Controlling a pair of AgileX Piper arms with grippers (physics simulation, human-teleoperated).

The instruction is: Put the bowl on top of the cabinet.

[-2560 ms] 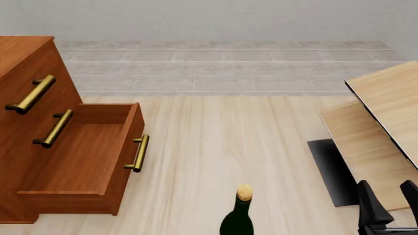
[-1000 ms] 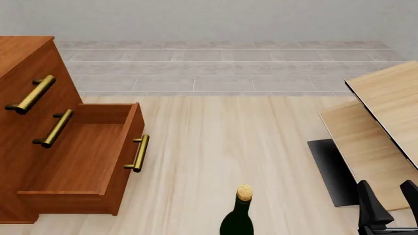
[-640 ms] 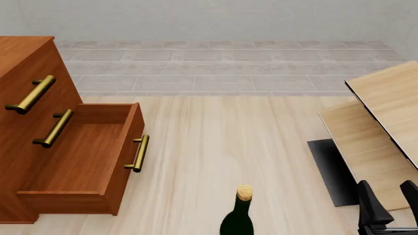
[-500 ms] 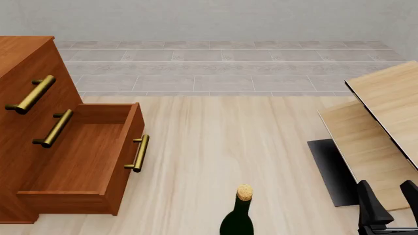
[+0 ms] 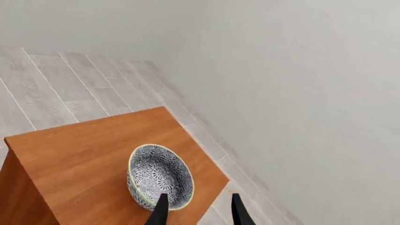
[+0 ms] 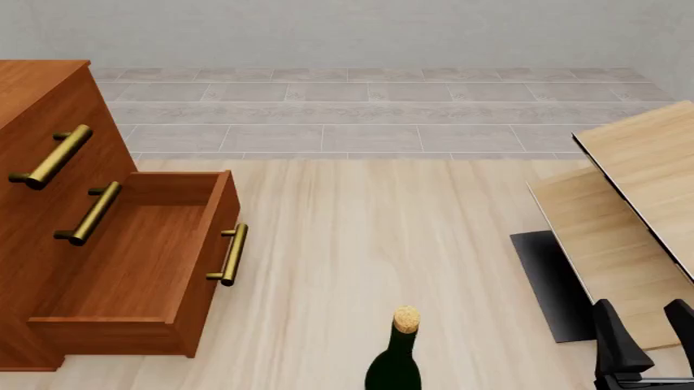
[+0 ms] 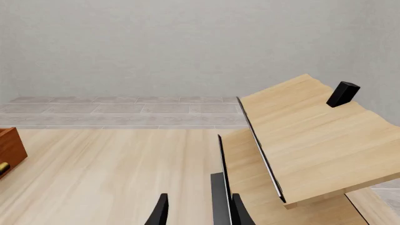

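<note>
The bowl [image 5: 160,174], pale-rimmed with a blue-grey speckled inside, rests upright on the flat top of the reddish-brown cabinet [image 5: 81,159], close to one corner. My left gripper [image 5: 198,213] hovers close to it, open; one fingertip [image 5: 161,212] overlaps the bowl's near rim in the picture and nothing sits between the fingers. The front view shows the cabinet [image 6: 44,162] at the left, its lower drawer [image 6: 141,260] pulled out, but neither the bowl nor the left gripper. My right gripper [image 6: 648,333] stands open and holds nothing at the front right.
A dark green corked bottle [image 6: 397,357] stands at the near middle. A pale light-wood table [image 6: 639,195] tilts up at the right, with a dark mat [image 6: 548,284] under it. A small black block [image 7: 343,93] sits on that table.
</note>
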